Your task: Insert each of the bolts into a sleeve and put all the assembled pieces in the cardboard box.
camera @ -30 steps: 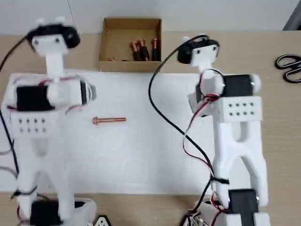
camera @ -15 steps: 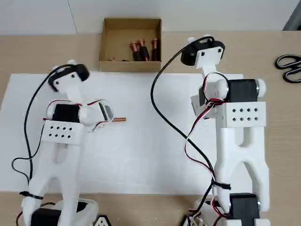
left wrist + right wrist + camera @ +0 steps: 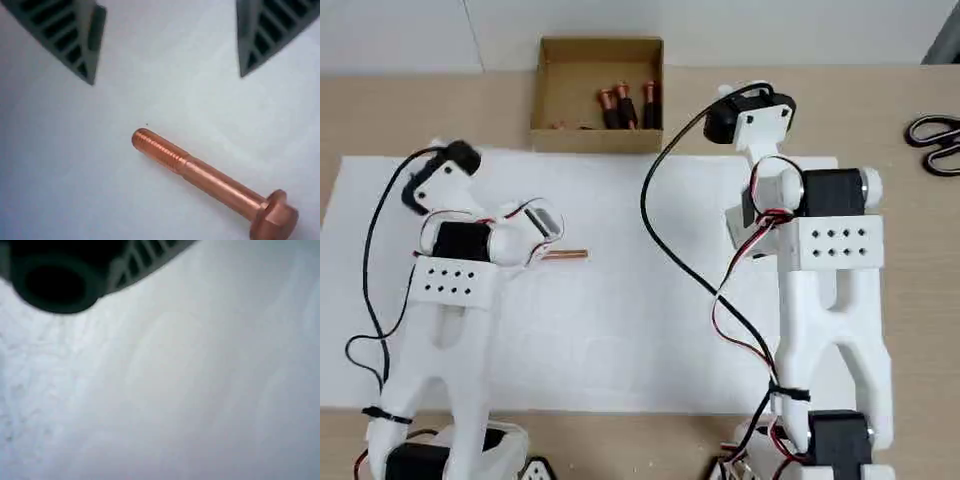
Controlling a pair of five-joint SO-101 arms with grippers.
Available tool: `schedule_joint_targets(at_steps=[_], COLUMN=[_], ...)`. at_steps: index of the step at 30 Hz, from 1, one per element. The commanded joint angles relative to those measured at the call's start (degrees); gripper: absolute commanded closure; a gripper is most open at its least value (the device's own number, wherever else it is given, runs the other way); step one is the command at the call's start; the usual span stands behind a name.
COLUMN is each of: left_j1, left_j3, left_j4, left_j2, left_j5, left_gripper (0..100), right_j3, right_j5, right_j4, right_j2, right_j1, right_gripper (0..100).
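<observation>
Now the nearest change is on the left. A second ago the left arm stood drawn up well to the left of the open brown cardboard box point(image 3: 600, 42). It has since swung inward and lowered, so that the left gripper point(image 3: 167, 77) hangs over the slim copper-coloured bolt with a flanged head point(image 3: 205, 180). Its fingers are spread wide apart, and the bolt lies between them and lower down, touching neither. The bolt itself has not shifted. It lies flat on the white sheet point(image 3: 620, 350), on the arms' side of the box and well apart from it, about level with the box's left wall. In the high view its head end is now hidden under the arm.

From this we judge that the pick-up is lined up but not yet made. The gripper needs a short descent and a closing before the bolt can be lifted.

A little closer to the box, off its right corner, the right gripper point(image 3: 738, 225) has barely moved. It is clamped on a short black tubular sleeve point(image 3: 50, 285) held above the sheet, with its open end in view.

Farthest off, the box holds several copper bolts already in black sleeves point(image 3: 623, 105), unchanged. We take this bolt as the last loose one.
</observation>
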Motion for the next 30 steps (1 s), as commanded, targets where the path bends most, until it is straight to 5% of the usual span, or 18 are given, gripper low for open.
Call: schedule_joint_targets(at_steps=[1,13,19,30], left_j1=[0.4,0.4,0.3,-1.7], left_j3=[-0.5,-23.8,-28.3,-32.1], left_j4=[-1.3,15.6,17.3,14.3], left_j2=[-1.2,20.8,33.7,37.3], left_j5=[3.9,7.4,18.5,19.5], left_gripper=[82,82,82,82], right_j3=[-0.4,-0.4,-0.4,-0.4], right_j5=[-0.7,-1.3,-1.3,-1.3], right_j4=[0.2,0.1,0.1,0.1], right_j2=[-2.7,-2.7,-2.7,-2.7], right_j1=[0.1,0.1,0.1,0.1], right_gripper=[99.5,99.5,99.5,99.5])
